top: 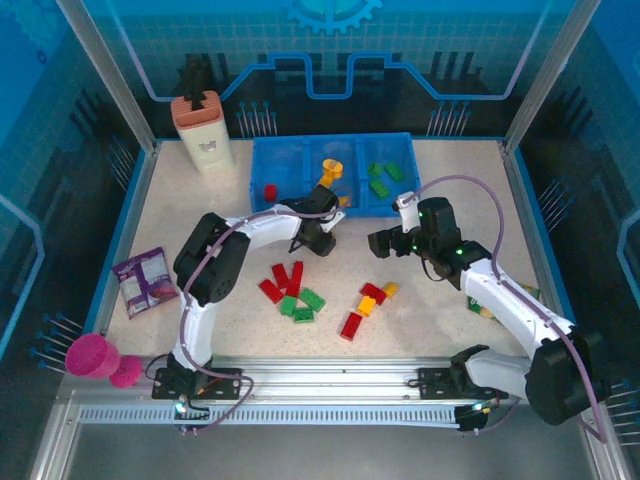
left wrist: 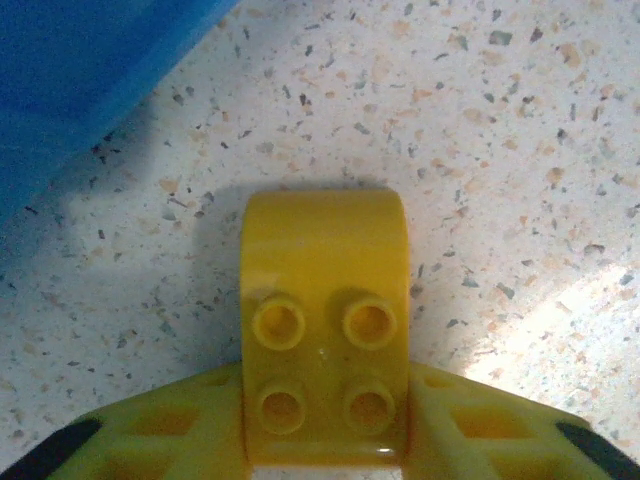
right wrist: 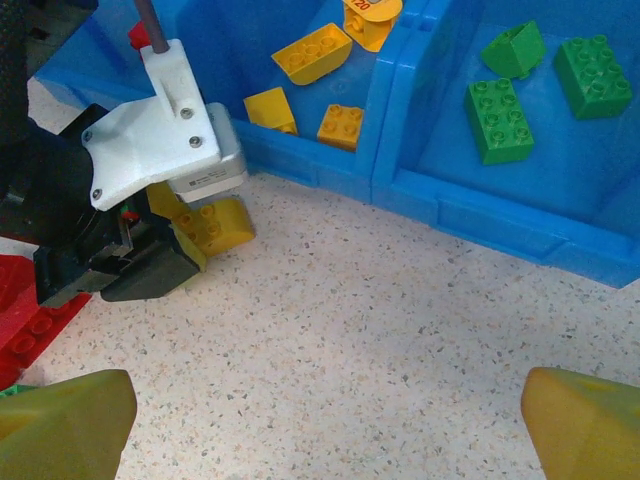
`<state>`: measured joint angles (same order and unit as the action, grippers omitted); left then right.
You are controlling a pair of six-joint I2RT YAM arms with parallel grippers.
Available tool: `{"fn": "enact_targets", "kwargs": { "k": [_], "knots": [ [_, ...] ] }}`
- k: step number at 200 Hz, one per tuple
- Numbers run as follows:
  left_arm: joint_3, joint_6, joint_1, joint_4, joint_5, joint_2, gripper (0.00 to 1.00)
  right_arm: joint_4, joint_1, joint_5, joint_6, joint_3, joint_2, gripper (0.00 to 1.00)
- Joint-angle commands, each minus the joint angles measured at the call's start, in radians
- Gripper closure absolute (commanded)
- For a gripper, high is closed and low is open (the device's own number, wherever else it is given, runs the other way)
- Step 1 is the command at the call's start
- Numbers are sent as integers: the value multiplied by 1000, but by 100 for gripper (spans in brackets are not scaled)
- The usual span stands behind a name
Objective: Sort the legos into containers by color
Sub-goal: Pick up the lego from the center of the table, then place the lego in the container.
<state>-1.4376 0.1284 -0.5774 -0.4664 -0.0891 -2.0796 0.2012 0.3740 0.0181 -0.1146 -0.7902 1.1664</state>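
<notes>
Left claw (left wrist: 325,440) clamped on yellow brick (left wrist: 322,290) — near tray (right wrist: 480,215), right claw (right wrist: 330,425) spread wide

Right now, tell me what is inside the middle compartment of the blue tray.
Four yellow and orange legos lie in the middle compartment. The left hand, gripping another yellow lego, hides its left corner.
</notes>
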Motion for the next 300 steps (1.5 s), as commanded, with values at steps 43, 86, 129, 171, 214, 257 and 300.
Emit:
{"fn": "enact_targets", "kwargs": {
  "k": [43, 86, 129, 171, 214, 257, 300],
  "knots": [
    [108, -134, -32, -6, -77, 65, 76, -5, 1, 20, 3, -22, -15, 0],
    [111, -187, -31, 22, -124, 220, 81, -6, 2, -4, -8, -8, -50, 0],
    [-83, -176, -24, 62, -203, 225, 82, 4, 1, -14, -28, -1, -67, 0],
    [-325, -162, 4, 72, -291, 54, 82, 8, 3, -8, -45, 6, -92, 0],
    [-566, -124, 42, 5, -316, -131, 83, 47, 2, -17, -35, -10, -120, 0],
    [-797, -125, 81, -47, -249, -289, 82, 46, -2, -28, -32, 0, -133, 0],
    [-1029, -149, 83, -132, -185, -451, 78, 53, -3, -26, -28, -10, -131, 0]
  ]
}}
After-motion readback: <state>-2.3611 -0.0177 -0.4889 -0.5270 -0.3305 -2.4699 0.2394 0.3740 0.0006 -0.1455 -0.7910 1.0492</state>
